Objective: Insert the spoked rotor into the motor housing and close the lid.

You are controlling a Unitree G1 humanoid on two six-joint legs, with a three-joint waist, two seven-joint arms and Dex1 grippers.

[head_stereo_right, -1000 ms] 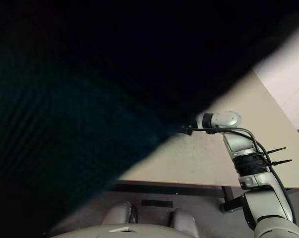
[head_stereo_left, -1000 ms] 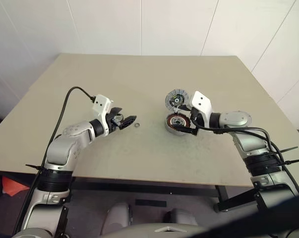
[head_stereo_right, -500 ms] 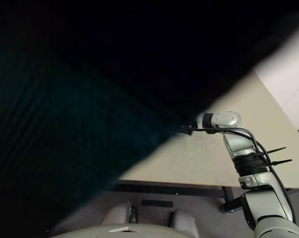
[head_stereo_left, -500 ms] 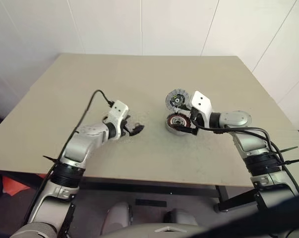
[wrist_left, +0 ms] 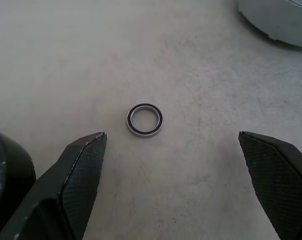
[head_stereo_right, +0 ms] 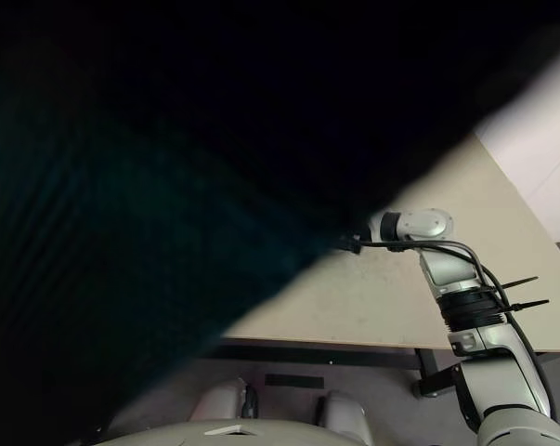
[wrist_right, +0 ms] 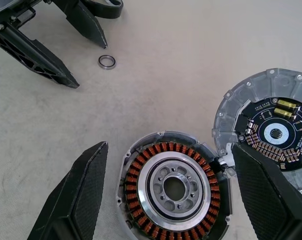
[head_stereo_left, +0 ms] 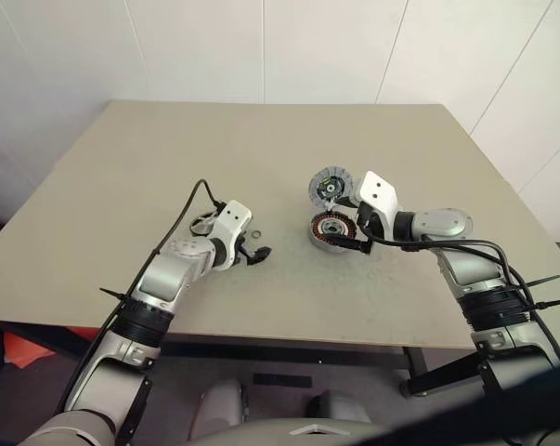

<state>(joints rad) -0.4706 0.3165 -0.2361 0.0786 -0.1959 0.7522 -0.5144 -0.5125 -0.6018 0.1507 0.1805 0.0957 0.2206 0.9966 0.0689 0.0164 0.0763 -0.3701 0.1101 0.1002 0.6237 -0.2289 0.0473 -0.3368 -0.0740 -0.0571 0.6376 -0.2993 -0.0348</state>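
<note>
The motor housing point(wrist_right: 173, 187) lies on the table with copper-red windings around a silvery holed centre. The lid point(wrist_right: 271, 130) stands swung open at its far edge, with greenish-yellow marks on its dark hub. My right gripper point(wrist_right: 171, 155) is open, one finger on each side of the housing point(head_stereo_left: 332, 229). My left gripper point(wrist_left: 173, 140) is open and low over the table, with a tiny metal ring point(wrist_left: 144, 119) lying just ahead between its fingers. A pale thin-rimmed wheel, the spoked rotor point(head_stereo_left: 203, 223), lies behind my left wrist, partly crossed by a cable.
The beige table point(head_stereo_left: 261, 139) stretches far behind the parts, with a white wall beyond it. The housing's edge point(wrist_left: 278, 20) lies ahead of the left gripper and off to one side. A dark mass covers most of the right eye view.
My left gripper has sunk and swung right toward the tiny ring, uncovering the pale wheel behind it. The right arm, housing and lid have not moved.
</note>
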